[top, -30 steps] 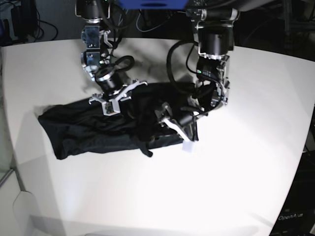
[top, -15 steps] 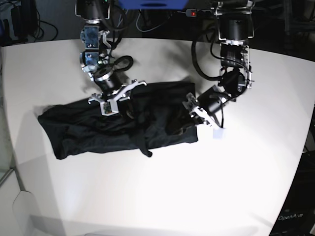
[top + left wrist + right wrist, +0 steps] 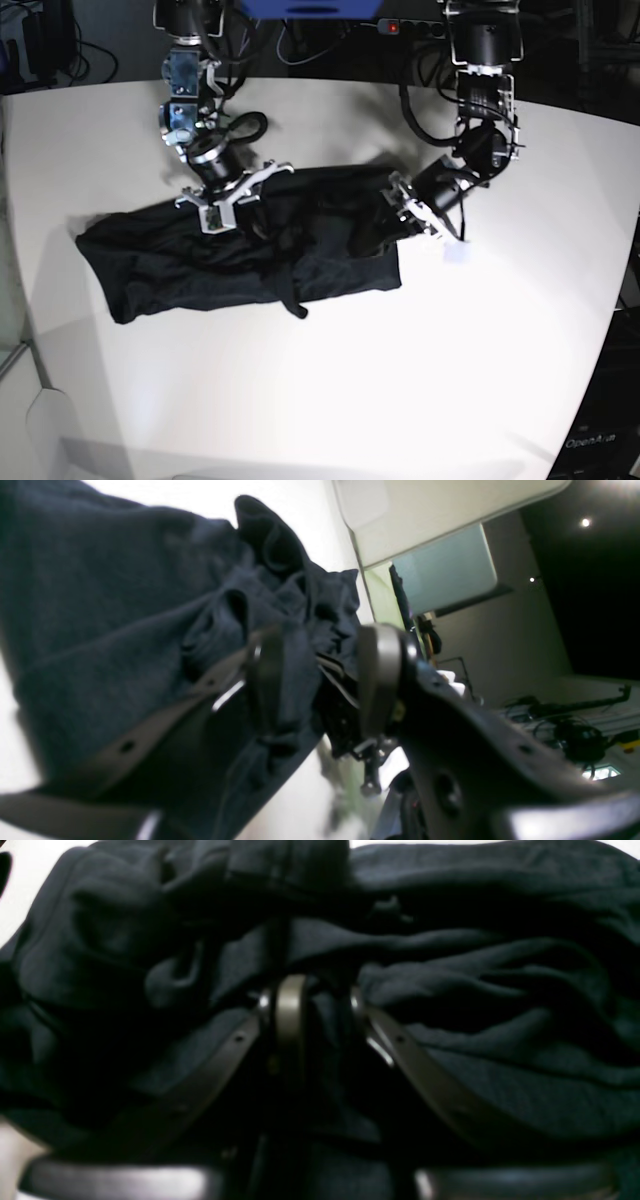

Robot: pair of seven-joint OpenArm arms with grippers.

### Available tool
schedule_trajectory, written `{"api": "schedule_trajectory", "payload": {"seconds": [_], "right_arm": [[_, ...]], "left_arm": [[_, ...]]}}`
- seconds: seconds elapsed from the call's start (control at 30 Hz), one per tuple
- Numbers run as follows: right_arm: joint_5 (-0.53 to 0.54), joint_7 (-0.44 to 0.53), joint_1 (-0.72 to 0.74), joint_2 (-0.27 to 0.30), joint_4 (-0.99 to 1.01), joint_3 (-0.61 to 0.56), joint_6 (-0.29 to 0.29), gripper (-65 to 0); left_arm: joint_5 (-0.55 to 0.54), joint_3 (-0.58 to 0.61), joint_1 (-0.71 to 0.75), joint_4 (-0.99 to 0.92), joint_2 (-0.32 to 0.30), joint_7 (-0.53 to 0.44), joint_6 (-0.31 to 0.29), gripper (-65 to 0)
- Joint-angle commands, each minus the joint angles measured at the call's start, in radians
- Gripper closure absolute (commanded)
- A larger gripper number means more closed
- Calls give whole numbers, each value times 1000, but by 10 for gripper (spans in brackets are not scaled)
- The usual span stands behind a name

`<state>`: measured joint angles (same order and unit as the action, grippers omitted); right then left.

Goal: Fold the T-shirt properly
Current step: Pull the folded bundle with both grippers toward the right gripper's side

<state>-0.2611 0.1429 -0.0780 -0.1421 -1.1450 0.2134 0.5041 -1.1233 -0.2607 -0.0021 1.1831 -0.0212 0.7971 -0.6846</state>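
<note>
The black T-shirt (image 3: 200,260) lies bunched in a long band across the white table (image 3: 350,380). My right gripper (image 3: 228,205) is at its upper edge, left of centre. The right wrist view shows that gripper (image 3: 325,1005) shut on a fold of the T-shirt (image 3: 500,1065). My left gripper (image 3: 400,220) is at the shirt's right end. In the left wrist view it (image 3: 320,680) stands open. The T-shirt (image 3: 100,605) is rumpled against one finger (image 3: 265,675), and the other finger (image 3: 377,680) is clear of it.
A thin strip of fabric (image 3: 295,305) sticks out of the shirt's front edge. The table's curved edge runs along the right and front. A power strip (image 3: 410,27) and cables sit behind the table, between the two arm bases.
My left gripper moved from the shirt's middle right and back to its right end, and the cloth there lies flatter. My right gripper shifted only slightly back.
</note>
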Motion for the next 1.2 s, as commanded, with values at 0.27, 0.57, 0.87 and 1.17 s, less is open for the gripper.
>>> {"api": "schedule_trajectory", "payload": {"seconds": [0.27,0.57,0.87,1.17], "right_arm": [[-111,-279,-47,14,-2,57,-58,-132],[-111,-279,-49,-4,-2,56,-58,-132],[-111,-279,-49,-4,-2,56,-58,-132],[-111,-279,-44,-3,6,56,-58,-132]], "left_arm": [[-7,-64,-11,13,0,-26,-14,-238],[173,-68,-118,-223,73,-34,-14,-238],[164,33,-161,-237,128,-31,-14,-238],[96,64,-112,-21,123,-34,-14,-238]]}}
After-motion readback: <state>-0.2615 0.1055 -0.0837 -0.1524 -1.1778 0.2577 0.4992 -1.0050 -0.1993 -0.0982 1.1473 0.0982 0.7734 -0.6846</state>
